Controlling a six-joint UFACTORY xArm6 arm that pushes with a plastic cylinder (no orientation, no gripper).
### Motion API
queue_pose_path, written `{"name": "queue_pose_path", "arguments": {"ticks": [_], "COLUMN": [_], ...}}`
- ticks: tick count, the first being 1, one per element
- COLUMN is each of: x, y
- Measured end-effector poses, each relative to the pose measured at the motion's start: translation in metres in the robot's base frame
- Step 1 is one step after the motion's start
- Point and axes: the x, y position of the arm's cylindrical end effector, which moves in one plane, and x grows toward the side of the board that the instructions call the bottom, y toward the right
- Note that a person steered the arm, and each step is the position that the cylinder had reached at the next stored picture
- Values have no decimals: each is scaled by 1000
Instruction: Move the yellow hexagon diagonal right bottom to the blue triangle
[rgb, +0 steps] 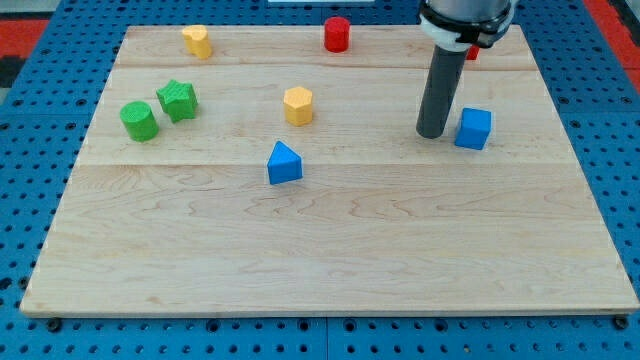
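Lighting: bright, even, overhead, as we judge it. Shadows: short, soft, hugging each block and my tip (434, 133). Glare: faint sheen on the wooden board (330, 250). Focus: sharp throughout; no edge distortion.

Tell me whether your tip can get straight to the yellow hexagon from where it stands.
Probably yes. My tip stands beside the blue cube, toward the view's right, and no block lies between it and the yellow hexagon.

**Rod upright, tip down on the board**

We hold our dark rod straight and vertical in the view's upper right, its light-collared mount cut off by the top edge. Our tip (434, 134) rests at the board surface.
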Motion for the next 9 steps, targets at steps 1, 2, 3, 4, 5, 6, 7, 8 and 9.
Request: {"name": "queue_pose_path", "arguments": {"ticks": [1, 2, 3, 4, 5, 6, 7, 8, 9], "x": [4, 1, 27, 29, 30, 30, 34, 54, 28], "y": [53, 47, 31, 25, 25, 25, 19, -10, -54]}}
